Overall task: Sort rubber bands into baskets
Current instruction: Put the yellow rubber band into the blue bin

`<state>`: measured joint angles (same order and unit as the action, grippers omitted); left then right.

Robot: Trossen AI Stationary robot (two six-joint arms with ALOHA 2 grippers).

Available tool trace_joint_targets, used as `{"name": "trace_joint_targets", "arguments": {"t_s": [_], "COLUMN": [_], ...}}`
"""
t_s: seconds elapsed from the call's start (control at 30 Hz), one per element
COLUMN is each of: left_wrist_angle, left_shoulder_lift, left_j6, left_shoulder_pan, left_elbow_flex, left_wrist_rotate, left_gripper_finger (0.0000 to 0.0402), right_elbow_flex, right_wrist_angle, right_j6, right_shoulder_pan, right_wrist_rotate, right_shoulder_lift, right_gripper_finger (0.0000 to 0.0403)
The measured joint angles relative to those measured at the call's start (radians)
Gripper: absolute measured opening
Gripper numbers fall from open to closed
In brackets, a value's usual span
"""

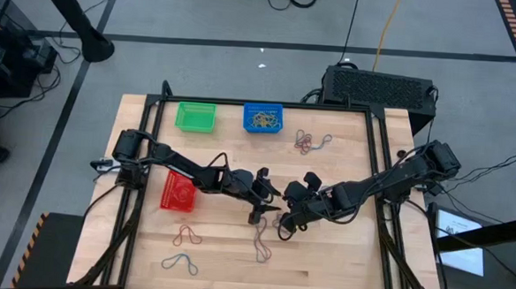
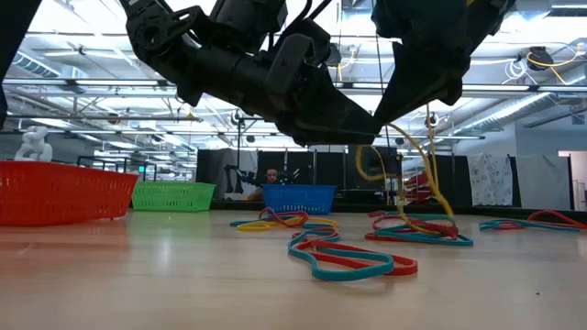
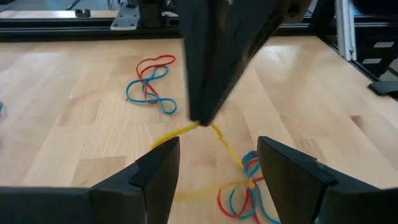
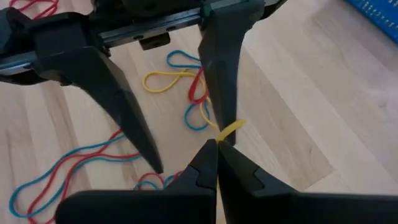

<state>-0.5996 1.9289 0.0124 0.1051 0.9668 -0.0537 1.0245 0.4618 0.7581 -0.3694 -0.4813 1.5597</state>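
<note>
Right gripper (image 4: 216, 146) at frame centre, fingers pinched shut on yellow rubber band (image 4: 229, 129); left gripper (image 3: 217, 162) open just beside. Light, limp, stretchy; probably snagging neighbouring bands; grip at a free loop end.

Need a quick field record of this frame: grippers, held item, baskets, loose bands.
left gripper: open, mid-table, facing the right gripper's tips
right gripper: shut on yellow rubber band
yellow rubber band: hangs from the pinch down to the table
green basket: far side, no bands visible inside
blue basket: far side, holds yellowish bands
red basket: beside left arm
loose bands: several clusters on the wood
</note>
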Motion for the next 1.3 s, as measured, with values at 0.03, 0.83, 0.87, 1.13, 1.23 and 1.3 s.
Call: {"name": "trace_joint_targets", "arguments": {"t_s": [0.03,0.83,0.87,1.13,1.23,1.3], "left_wrist_angle": [0.004,0.053,0.055,0.067,0.073,0.071], "left_shoulder_lift": [-0.002,-0.065,-0.064,-0.063,-0.063,-0.063], "left_j6": [0.0,-0.16,-0.157,-0.15,-0.15,-0.148], "left_shoulder_pan": [-0.001,0.005,0.005,0.006,0.001,0.0], "left_elbow_flex": [0.0,-0.003,-0.003,-0.003,-0.003,-0.003], "left_wrist_rotate": [0.002,-0.139,-0.125,-0.039,-0.044,-0.06], "left_gripper_finger": [0.0223,0.0223,0.0223,0.0223,0.0223,0.0223], "right_elbow_flex": [0.0,0.0,0.0,0.0,0.0,0.0], "right_wrist_angle": [0.0,0.011,0.007,-0.045,-0.047,-0.047], "right_j6": [0.006,0.014,0.012,-0.017,-0.018,-0.019], "right_shoulder_pan": [-0.001,-0.012,-0.012,-0.012,-0.012,-0.012], "right_wrist_rotate": [0.021,0.069,0.068,0.069,0.069,0.068], "right_shoulder_lift": [0.0,0.0,0.0,0.0,0.0,0.0], "right_gripper_finger": [0.0,0.0,0.0,0.0,0.0,0.0]}}
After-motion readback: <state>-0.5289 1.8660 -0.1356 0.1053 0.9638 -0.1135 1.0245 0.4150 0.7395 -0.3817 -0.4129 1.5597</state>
